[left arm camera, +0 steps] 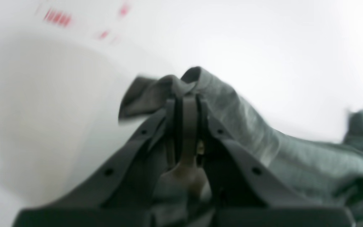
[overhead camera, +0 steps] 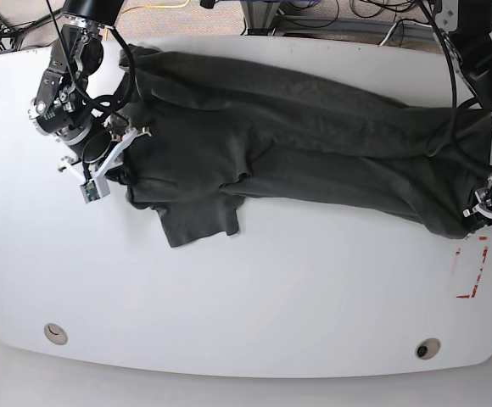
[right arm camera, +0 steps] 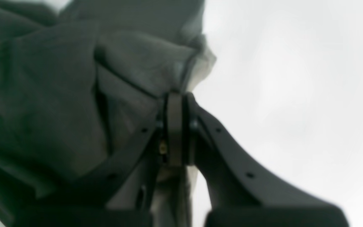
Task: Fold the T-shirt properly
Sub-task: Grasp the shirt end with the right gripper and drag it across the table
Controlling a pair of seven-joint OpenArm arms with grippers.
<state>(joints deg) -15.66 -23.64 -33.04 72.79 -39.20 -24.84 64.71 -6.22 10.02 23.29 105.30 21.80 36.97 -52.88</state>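
Mid-fold. My left gripper and right gripper are each clamped on an end of the T-shirt, which lies stretched across the far half of the table. Next, probably: carry both ends evenly toward the near edge.

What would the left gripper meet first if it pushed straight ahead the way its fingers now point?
Probably only the white table: past the dark charcoal-grey T-shirt fold pinched in the left gripper, the way looks free, though blur hides depth.
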